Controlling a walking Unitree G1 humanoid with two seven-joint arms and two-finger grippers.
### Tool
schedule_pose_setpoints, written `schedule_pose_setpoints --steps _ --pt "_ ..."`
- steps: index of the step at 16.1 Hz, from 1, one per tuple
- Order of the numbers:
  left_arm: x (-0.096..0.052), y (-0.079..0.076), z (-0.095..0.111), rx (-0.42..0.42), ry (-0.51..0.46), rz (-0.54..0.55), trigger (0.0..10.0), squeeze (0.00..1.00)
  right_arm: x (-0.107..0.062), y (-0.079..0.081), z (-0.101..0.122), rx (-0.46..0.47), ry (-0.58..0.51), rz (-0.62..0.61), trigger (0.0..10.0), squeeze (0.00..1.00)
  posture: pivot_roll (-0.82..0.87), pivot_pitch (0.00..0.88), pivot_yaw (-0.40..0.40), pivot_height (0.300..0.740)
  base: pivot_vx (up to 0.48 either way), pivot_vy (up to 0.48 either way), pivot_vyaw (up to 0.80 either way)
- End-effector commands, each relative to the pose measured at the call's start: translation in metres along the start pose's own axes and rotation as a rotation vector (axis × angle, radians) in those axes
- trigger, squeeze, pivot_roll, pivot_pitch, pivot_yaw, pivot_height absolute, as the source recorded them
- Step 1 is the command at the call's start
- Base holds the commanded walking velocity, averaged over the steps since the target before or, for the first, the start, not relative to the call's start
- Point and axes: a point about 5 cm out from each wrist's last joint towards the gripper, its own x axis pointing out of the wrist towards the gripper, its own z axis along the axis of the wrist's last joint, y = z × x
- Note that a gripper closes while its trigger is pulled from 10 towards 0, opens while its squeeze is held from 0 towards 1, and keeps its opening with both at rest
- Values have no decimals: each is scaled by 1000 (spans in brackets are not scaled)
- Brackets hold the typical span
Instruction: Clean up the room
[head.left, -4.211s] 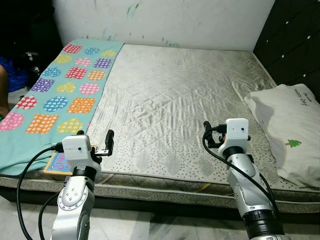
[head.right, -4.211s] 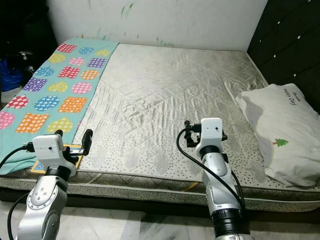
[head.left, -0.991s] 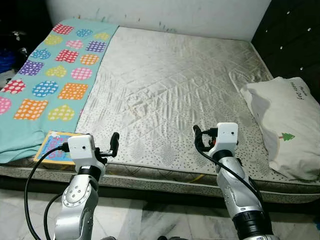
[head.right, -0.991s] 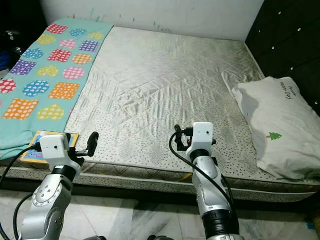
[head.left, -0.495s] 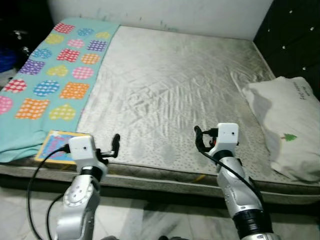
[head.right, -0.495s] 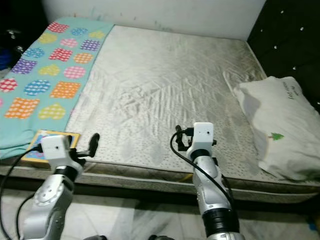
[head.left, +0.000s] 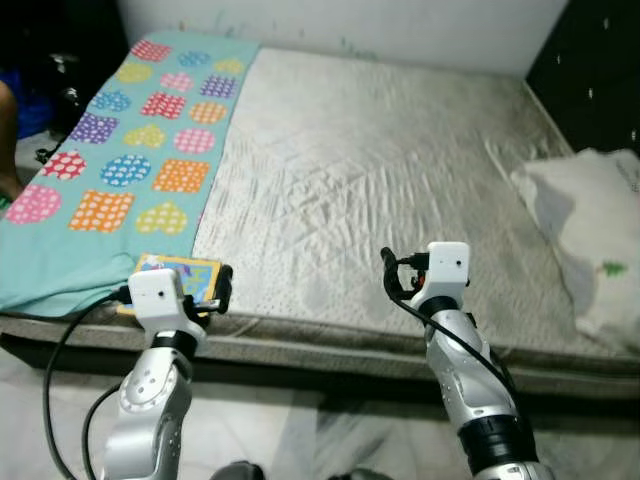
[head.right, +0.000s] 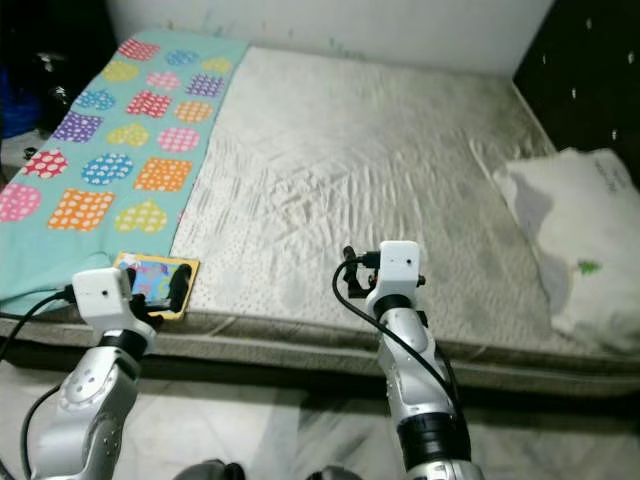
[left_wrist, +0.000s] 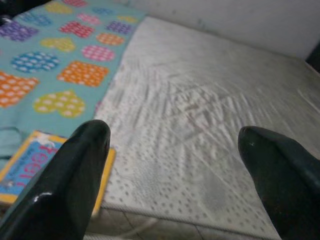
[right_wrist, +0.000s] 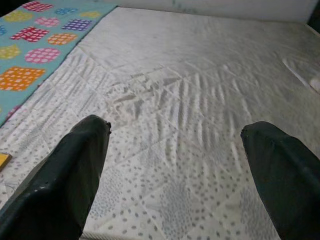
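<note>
A thin colourful picture book (head.left: 178, 271) lies flat at the front left edge of the bed, half on the teal patchwork blanket (head.left: 120, 170). My left gripper (left_wrist: 172, 134) is open and hovers just in front of the book's right corner, level with the mattress edge, holding nothing. In the left wrist view the book (left_wrist: 27, 162) lies beside one finger. My right gripper (right_wrist: 175, 127) is open and empty over the front middle of the grey quilted mattress (head.left: 380, 170), seen from the head as the right gripper (head.left: 392, 272).
A white pillow (head.left: 590, 225) lies at the bed's right side against a dark padded headboard (head.left: 590, 60). Marble floor (head.left: 300, 440) runs along the bed's front. Dark clutter sits beyond the blanket at the far left.
The whole picture has slid right, so the camera has turned left. My left gripper now sits closer to the book's corner. Both grippers stay open.
</note>
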Motion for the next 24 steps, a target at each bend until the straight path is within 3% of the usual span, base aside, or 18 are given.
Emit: schedule_pose_setpoints --steps 1,5,8,24 --pt "0 -5 2 -1 -14 -32 10000 0 -2 -9 -5 -4 19 -33 10000 0 0 162 -73 740 0 0 0" --pt "-1 -9 5 -14 -31 -59 10000 0 -2 -9 -6 -6 22 -34 10000 0 -3 166 -71 740 0 0 0" --pt "-2 -10 5 -23 -35 -66 10000 0 -2 -9 -6 -4 22 -33 10000 0 -4 164 -72 740 257 0 -508" --pt "0 -10 5 -30 -28 -69 10000 0 0 -7 -7 -2 17 -31 10000 0 6 162 -73 740 269 0 0"
